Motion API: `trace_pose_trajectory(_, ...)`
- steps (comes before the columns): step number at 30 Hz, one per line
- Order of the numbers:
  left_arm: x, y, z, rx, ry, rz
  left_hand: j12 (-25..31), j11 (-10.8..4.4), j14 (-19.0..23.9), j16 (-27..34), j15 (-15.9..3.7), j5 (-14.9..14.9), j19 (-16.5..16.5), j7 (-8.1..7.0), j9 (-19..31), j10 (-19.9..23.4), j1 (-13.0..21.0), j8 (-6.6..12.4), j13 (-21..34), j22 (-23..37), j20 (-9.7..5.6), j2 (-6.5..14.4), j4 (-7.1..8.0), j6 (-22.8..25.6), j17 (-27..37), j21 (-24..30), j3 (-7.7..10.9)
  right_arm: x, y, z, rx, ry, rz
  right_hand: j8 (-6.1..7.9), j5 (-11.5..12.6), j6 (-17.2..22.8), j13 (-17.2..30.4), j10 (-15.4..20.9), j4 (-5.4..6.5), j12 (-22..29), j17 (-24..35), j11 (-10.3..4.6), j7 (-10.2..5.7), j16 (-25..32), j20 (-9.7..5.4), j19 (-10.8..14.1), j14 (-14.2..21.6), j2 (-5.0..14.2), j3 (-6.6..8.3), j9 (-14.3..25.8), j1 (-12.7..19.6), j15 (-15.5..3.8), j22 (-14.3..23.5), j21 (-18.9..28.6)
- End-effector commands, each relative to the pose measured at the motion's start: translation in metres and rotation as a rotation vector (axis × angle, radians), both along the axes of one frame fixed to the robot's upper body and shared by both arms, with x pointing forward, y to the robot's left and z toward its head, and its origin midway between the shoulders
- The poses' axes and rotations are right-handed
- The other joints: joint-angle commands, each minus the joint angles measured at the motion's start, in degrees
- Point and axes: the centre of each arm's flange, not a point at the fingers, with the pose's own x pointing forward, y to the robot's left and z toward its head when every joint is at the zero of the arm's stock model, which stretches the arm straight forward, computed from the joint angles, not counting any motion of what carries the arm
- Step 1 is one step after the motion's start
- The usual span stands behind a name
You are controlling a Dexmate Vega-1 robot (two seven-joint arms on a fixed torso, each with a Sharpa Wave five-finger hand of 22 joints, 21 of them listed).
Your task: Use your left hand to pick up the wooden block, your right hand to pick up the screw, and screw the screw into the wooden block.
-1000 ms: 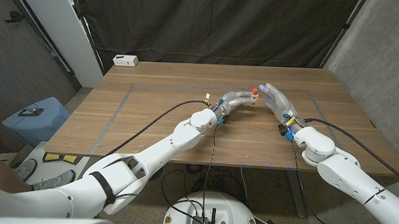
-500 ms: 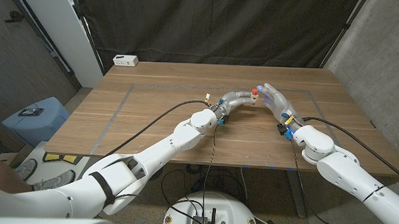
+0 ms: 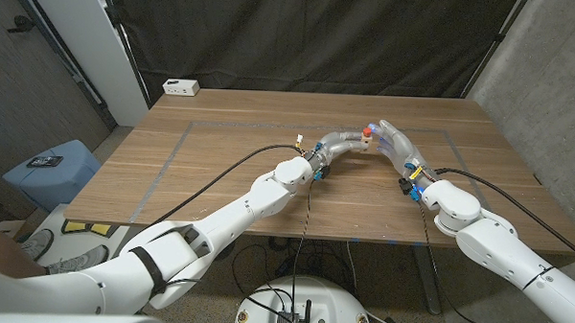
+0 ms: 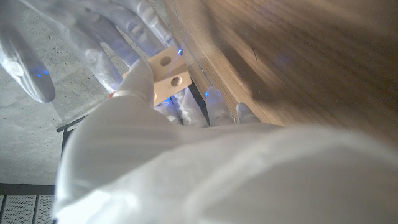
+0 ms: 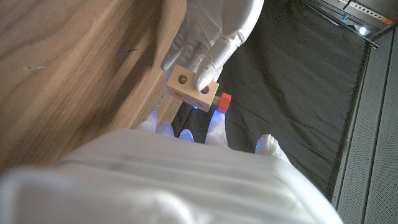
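Observation:
In the head view my left hand (image 3: 338,142) holds the small wooden block (image 3: 362,142) above the table's middle. The right wrist view shows the left hand (image 5: 211,28) pinching the pale block (image 5: 188,83), which has round holes. A red screw (image 5: 224,101) sticks out of the block's side, its head also visible from the head camera (image 3: 366,133). My right hand (image 3: 395,143) stands just right of the block with fingers spread, its fingertips (image 5: 217,120) close beside the screw. Contact is not clear. The left wrist view shows the block (image 4: 166,73) and the right hand's splayed fingers (image 4: 37,53).
A white box (image 3: 181,86) lies at the table's back left corner. Grey tape lines (image 3: 173,153) mark a rectangle on the wooden table (image 3: 231,131). A blue stool (image 3: 52,170) stands left of the table. Cables run along both arms.
My right hand has edged slightly left, closer to the block and the screw. The left hand and block have stayed put.

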Motion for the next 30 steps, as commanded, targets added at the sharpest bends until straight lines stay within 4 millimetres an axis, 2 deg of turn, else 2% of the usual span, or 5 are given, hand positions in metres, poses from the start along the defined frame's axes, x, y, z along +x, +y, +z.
trace_pose_trajectory(1, 0.0012, -0.0011, 0.0010, 0.000, 0.003, -0.001, 0.6, -0.52, -0.2, -0.2, -4.22, 0.4, 0.1, -0.07, 0.1, 0.2, 0.8, 0.35, 0.2, 0.2, 0.02, 0.0, 0.14, 0.0, 0.2, 0.3, 0.26, 0.0001, 0.0005, -0.0005, -0.001, 0.007, 0.004, 0.49, 0.4, 1.4, 0.1, -9.7, 0.50, 0.4, 0.0, 0.10, 0.18, 0.0, 0.36, -0.4, -12.5, 0.94, 0.14, 0.0, -0.6, 0.19, 0.1, 0.1)
trace_pose_trajectory(30, 0.0012, -0.0016, -0.0011, -0.004, 0.010, 0.001, 0.9, -0.54, 0.1, 0.0, -3.96, 0.3, 0.1, -0.45, 0.1, 0.6, 0.8, 0.55, 0.3, 0.2, -0.01, -0.1, 0.34, 0.3, 0.2, 0.3, 0.11, -0.0051, -0.0016, -0.0073, 0.015, 0.019, -0.013, 0.47, 0.5, 3.9, 0.1, -8.1, 0.57, 1.0, -0.2, -0.77, 0.46, 0.1, 0.36, -0.4, -12.3, 1.09, 0.28, 0.1, -0.6, 0.05, 0.1, 0.2)
